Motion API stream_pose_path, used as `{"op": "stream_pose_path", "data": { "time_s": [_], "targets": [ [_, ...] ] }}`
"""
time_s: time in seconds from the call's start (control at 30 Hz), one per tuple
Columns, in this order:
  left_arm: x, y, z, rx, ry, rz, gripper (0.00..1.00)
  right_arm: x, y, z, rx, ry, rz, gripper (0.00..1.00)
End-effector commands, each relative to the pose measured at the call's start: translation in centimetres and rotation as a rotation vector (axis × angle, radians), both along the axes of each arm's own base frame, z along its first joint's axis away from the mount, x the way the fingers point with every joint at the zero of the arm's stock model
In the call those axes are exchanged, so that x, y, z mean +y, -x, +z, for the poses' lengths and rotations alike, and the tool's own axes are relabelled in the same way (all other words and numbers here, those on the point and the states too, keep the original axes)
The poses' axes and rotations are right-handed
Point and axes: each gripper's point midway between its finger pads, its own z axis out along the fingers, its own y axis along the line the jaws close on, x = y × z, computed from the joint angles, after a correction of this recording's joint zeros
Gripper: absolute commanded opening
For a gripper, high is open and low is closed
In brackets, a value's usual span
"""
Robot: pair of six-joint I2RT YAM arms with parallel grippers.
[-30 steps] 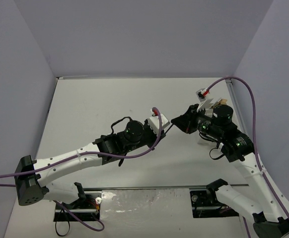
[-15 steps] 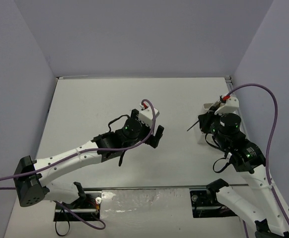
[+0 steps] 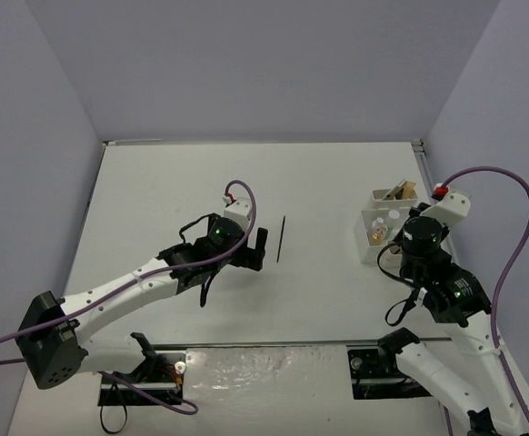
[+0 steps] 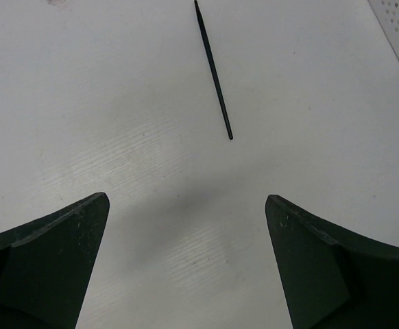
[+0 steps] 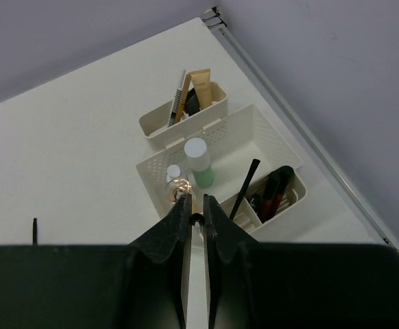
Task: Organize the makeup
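A thin black stick [image 3: 282, 239] lies alone on the table and shows in the left wrist view [image 4: 213, 68]. My left gripper [image 3: 258, 248] hovers just left of it, open and empty [image 4: 186, 199]. My right gripper [image 3: 419, 238] is over the white tray [image 3: 374, 238], shut [image 5: 196, 205] on a small black round thing that looks like a stick seen end-on [image 5: 197, 219]. In the tray stand a green-based bottle [image 5: 199, 163], a clear bottle [image 5: 177, 181], a leaning black stick [image 5: 244, 190] and red and black sticks [image 5: 273, 192]. A beige tube [image 5: 201, 88] sits in the back section.
The tray stands near the table's right edge, close to the right wall [image 3: 483, 109]. A metal rail [image 5: 302, 116] runs along that edge. The back section also holds tan and white sticks [image 5: 180, 96].
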Motion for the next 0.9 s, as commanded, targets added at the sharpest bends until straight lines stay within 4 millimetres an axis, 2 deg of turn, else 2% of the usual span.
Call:
{"op": "stream_pose_path", "data": {
  "time_s": [0.0,0.2,0.43,0.63,0.8,0.87],
  "targets": [
    [0.1,-0.3,1.9,-0.012,0.081,0.03,0.97,-1.7,-0.7,0.0,-0.012,0.037,-0.129,0.0],
    [0.2,-0.1,1.6,0.0,0.087,0.025,0.97,-1.6,-2.1,-2.6,0.038,0.032,-0.131,0.0],
    [0.3,0.3,1.0,0.01,0.096,0.019,0.97,-2.9,-3.4,-5.3,0.075,-0.014,-0.13,0.0],
    [0.2,0.3,0.9,0.013,0.105,0.018,0.97,-2.7,-4.4,-7.7,0.114,-0.04,-0.111,0.0],
    [0.1,0.1,0.9,0.017,0.103,0.024,0.97,-2.6,-4.8,-8.9,0.147,-0.049,-0.102,0.0],
    [0.0,0.0,0.8,0.021,0.103,0.027,0.97,-2.7,-4.8,-9.0,0.149,-0.048,-0.108,0.03]
  ]
}}
